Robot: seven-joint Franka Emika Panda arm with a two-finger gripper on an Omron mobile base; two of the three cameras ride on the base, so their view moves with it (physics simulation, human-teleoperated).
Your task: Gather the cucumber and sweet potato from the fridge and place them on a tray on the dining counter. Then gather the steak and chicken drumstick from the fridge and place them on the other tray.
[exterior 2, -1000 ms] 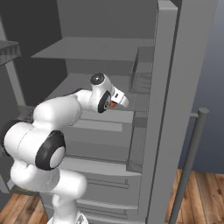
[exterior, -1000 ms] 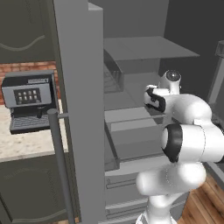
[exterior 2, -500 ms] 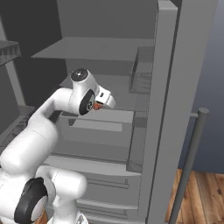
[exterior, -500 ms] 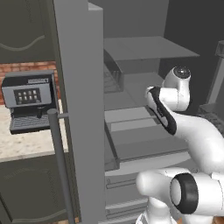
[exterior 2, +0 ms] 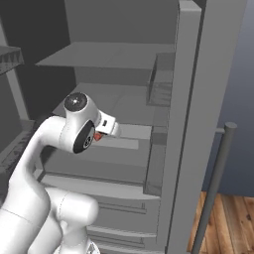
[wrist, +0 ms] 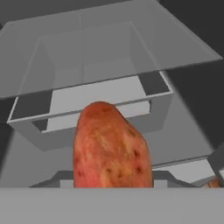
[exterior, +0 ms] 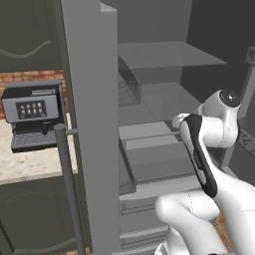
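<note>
The sweet potato [wrist: 109,146], reddish-brown and speckled, stands up large in the middle of the hand view, and my gripper [exterior 2: 105,131] is shut on it. Its body hides the fingertips. In the right base view a small red-orange bit of the sweet potato [exterior 2: 97,137] peeks out under the white hand, in front of the fridge's [exterior 2: 119,94] open compartment. The left base view shows the hand [exterior: 182,122] from behind, level with the lower shelf. Beyond the potato lies an open grey drawer [wrist: 92,100].
The fridge door [exterior: 84,124] stands open at my left, with its bar handle [exterior: 69,189] in front. The other door [exterior 2: 198,124] stands at my right. A coffee machine [exterior: 32,117] sits on the side counter. A small orange-brown scrap [wrist: 214,183] shows at the hand view's edge.
The arm has folded and drawn the hand back out of the fridge, toward the left and lower in the right base view. The potato has stayed in the grip. The fridge has not shifted.
</note>
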